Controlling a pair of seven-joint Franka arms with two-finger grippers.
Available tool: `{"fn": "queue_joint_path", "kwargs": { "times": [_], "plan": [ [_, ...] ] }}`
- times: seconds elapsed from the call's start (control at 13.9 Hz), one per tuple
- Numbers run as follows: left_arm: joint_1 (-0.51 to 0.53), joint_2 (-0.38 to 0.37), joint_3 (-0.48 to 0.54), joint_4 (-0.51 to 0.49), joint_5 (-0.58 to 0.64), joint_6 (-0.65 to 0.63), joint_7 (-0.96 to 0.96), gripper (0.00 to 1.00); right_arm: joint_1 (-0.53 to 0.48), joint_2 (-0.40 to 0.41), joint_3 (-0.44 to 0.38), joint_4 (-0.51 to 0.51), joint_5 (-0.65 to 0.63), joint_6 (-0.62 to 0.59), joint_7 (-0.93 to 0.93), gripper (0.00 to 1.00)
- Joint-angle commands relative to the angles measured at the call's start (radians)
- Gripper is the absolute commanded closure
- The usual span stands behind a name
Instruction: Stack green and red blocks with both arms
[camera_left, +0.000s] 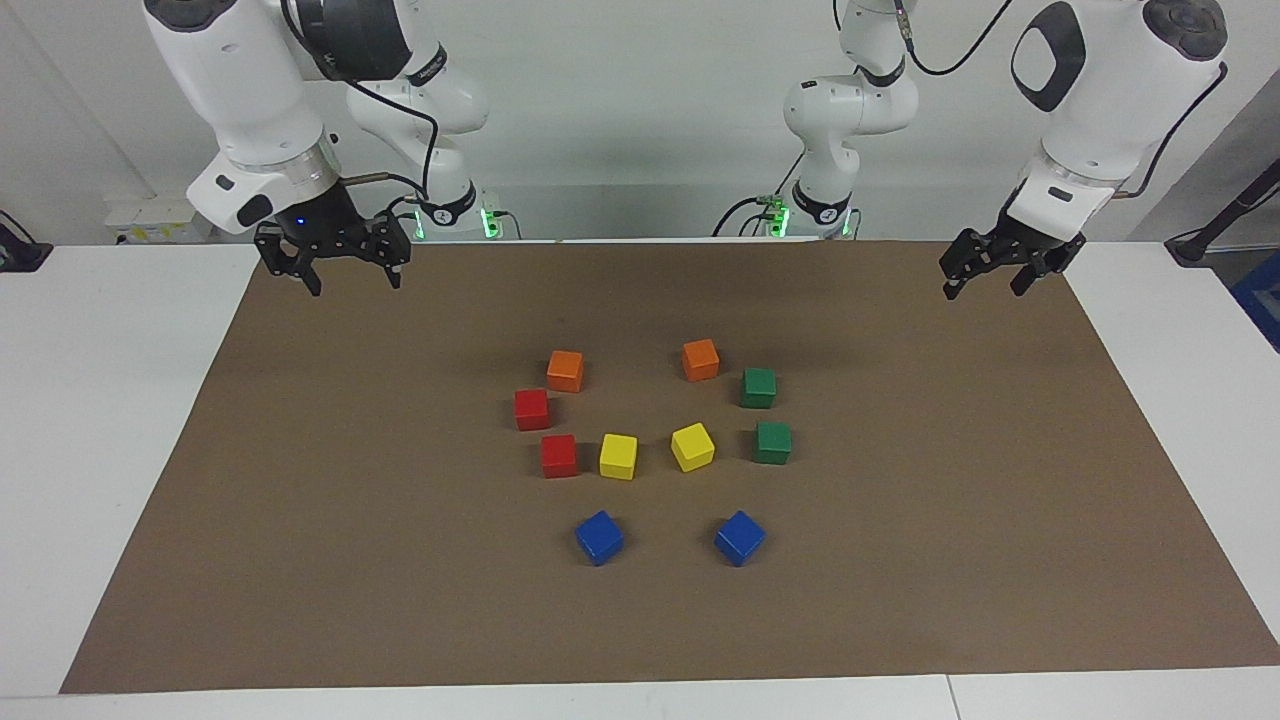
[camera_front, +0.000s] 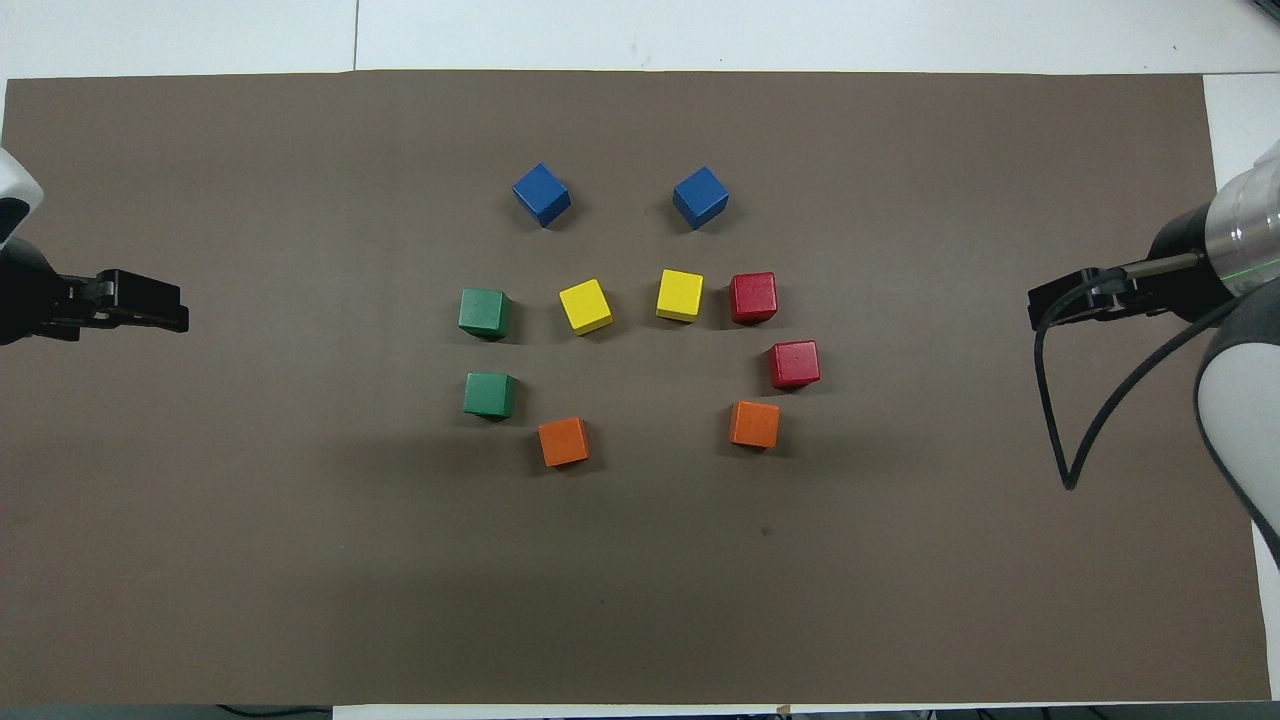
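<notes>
On the brown mat (camera_left: 900, 560) covering the worktop, the two green blocks (camera_left: 759, 388) (camera_left: 772, 442) sat toward the left arm's end of the cluster and the two red blocks (camera_left: 532, 409) (camera_left: 559, 455) toward the right arm's end, all single and unstacked among orange, yellow and blue ones. The facing view showed the left tool (camera_left: 985, 278) and the right tool (camera_left: 349, 273) raised over the mat's edges, fingers spread and empty. The overhead view showed them side-on, with parts of the arms.

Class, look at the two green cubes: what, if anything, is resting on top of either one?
Nothing. Both green cubes have bare tops in both views and sit apart on the brown mat. No block is stacked, and no cube is covered.
</notes>
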Motion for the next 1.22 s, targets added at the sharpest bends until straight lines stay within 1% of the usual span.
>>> {"fn": "queue_joint_path", "kwargs": {
  "times": [0.0, 0.29, 0.5, 0.65, 0.86, 1.15],
  "plan": [
    [-0.014, -0.033, 0.003, -0.05, 0.0, 0.035, -0.026, 0.0, -0.007, -0.009, 0.003, -0.015, 0.014, 0.009, -0.01, 0.0],
    [-0.016, -0.034, 0.0, -0.066, -0.002, 0.051, -0.014, 0.0, -0.009, -0.009, 0.001, -0.013, 0.014, 0.009, -0.008, 0.0],
    [-0.051, -0.065, -0.003, -0.144, -0.005, 0.129, -0.027, 0.0, -0.019, -0.009, 0.001, -0.013, 0.014, 0.004, -0.012, 0.0],
    [-0.101, -0.079, -0.002, -0.194, -0.006, 0.189, -0.027, 0.0, -0.018, -0.009, 0.003, -0.013, 0.014, 0.004, -0.015, 0.0],
    [-0.164, -0.059, -0.003, -0.216, -0.01, 0.21, -0.025, 0.0, -0.018, -0.011, 0.001, -0.013, 0.014, 0.004, -0.007, 0.0],
    [-0.223, -0.031, -0.003, -0.309, -0.025, 0.323, -0.025, 0.0, -0.02, -0.014, 0.0, -0.013, 0.014, 0.011, -0.027, 0.0]
  ]
}}
